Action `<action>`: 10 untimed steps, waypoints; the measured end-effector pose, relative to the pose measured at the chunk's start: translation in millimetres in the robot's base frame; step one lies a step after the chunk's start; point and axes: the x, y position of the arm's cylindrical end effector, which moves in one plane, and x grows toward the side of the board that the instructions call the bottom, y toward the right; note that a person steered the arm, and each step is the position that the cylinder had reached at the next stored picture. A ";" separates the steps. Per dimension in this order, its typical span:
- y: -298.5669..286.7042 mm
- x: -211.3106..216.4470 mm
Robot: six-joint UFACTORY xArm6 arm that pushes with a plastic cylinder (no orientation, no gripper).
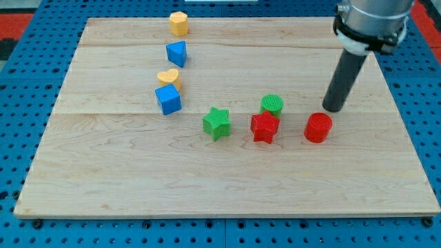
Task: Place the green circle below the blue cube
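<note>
One wooden surface [227, 186] fills most of the view, light planks lying on a blue perforated base [427, 103]; no brand, label or writing readable anywhere. Next in size, the arm's grey housing [373, 21] at the view's top right, w/ a dark rod dropping to my tip [333, 108]. No hand on this rig, just the rod, so nothing wide, narrow or held. My tip sits just above and slightly right of the red cylinder [318, 128], near it; not touching. Blocks: blue cube [168, 99] at centre-left, w/ a yellow heart [167, 76] right against its top edge. Further up, a 2nd blue block [176, 53], shape unclear, and a yellow block [178, 23] near the surface's top edge. Green star [216, 122] sits right of and a bit lower than the blue cube. Red star [264, 127] is further right, w/ the green circle [272, 105] just above it, about touching. So the green circle is well right of the blue cube, roughly level w/ it, w/ the green star between them. My tip is right of the green circle, apart.
</note>
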 end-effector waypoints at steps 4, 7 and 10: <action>-77.9 16.8; -154.2 -4.2; -215.5 26.2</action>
